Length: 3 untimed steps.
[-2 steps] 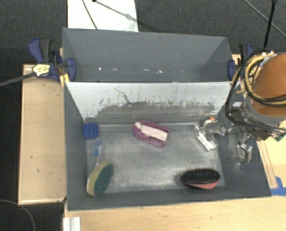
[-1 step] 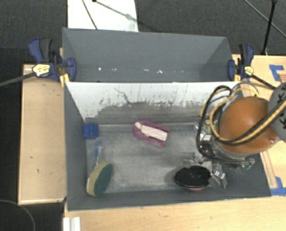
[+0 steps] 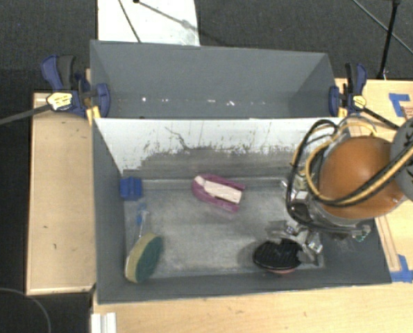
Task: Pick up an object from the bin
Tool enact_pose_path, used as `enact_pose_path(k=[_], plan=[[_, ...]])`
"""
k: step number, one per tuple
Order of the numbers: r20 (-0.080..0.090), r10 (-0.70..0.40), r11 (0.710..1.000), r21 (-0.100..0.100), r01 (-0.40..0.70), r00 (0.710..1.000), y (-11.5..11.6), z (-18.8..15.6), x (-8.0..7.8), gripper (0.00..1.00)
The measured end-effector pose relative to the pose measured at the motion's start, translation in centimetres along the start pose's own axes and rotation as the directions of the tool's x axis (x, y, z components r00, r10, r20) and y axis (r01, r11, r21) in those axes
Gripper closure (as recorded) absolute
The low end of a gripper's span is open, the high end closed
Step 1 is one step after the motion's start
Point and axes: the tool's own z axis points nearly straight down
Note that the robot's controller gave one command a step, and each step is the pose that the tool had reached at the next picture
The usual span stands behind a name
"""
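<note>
Since the black round pad (image 3: 274,255) lies by the bin's (image 3: 192,245) near wall, with your end effector (image 3: 301,243) just right of it, opening and hold impossible to tell, you seem mid-approach; next, centre over the pad and lower carefully.

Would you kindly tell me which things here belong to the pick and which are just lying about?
In play: gripper; black round object right beside it, front right.
Lying about: pink-purple block, middle; small blue block, left; green-and-yellow sponge, front left.
</note>
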Motion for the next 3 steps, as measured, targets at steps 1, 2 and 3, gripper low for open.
enact_pose_path(k=[1, 2, 3], plan=[[0.003, -0.024, 1.0, -0.003, 0.024, 1.0, -1.1, -9.5, -0.9, 1.0], [-0.001, -0.022, 1.0, -0.012, 0.022, 1.0, -0.9, -9.1, -0.8, 0.0], [0.006, -0.054, 0.999, -0.007, 0.054, 0.999, 2.9, 1.7, -2.3, 0.0]])
